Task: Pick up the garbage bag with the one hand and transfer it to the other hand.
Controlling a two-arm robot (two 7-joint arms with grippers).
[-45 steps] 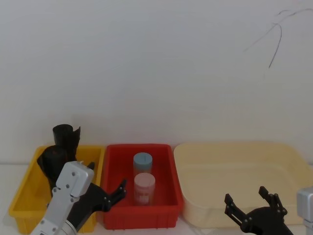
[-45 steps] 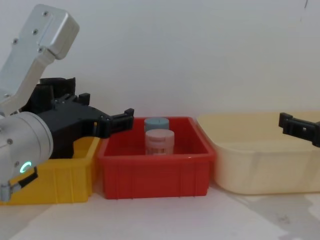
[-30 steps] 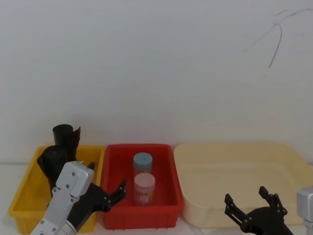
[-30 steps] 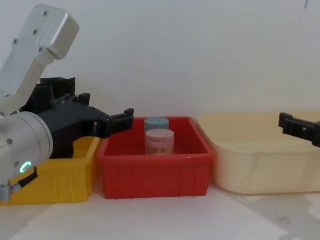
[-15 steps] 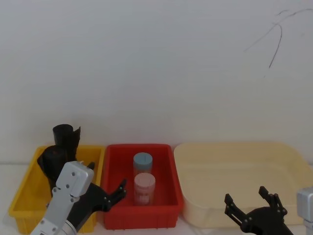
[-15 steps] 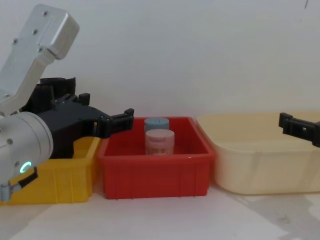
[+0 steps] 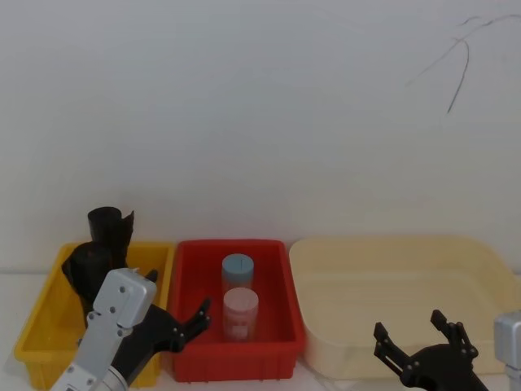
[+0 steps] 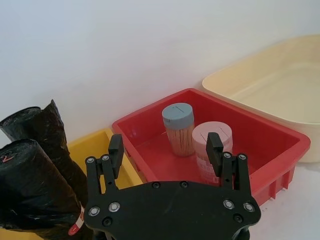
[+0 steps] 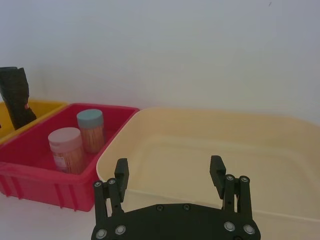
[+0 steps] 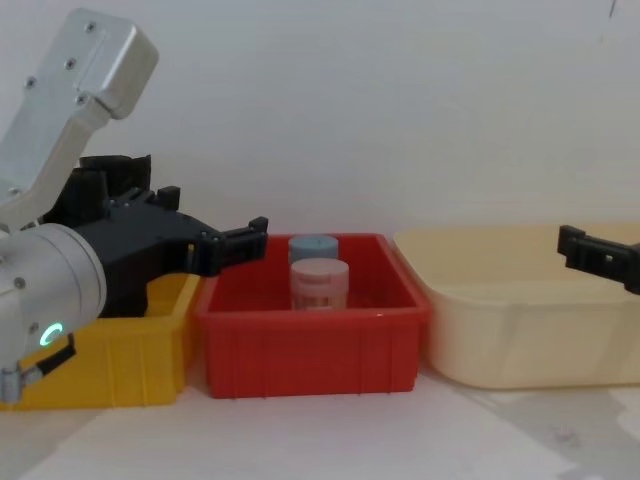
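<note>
Nothing had moved: black two-finger left gripper (image 8: 165, 142), fingers wide, hung beside the yellow plastic bin (image 8: 102, 137); its labelled black crinkly garbage bag roll (image 8: 37, 190) stood ungrasped; right gripper (image 9: 169, 167), likewise spread, waited well apart.

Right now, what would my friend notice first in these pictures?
Three bins in a row: a yellow bin on the robot's left, a red bin in the middle holding a blue-lidded jar and a pink-lidded jar, a cream tub on the right. In the yellow bin stand the garbage bag with its red-and-white label and a plain black roll. The left pincer hangs open near them; the right pincer is open before the cream tub.
</note>
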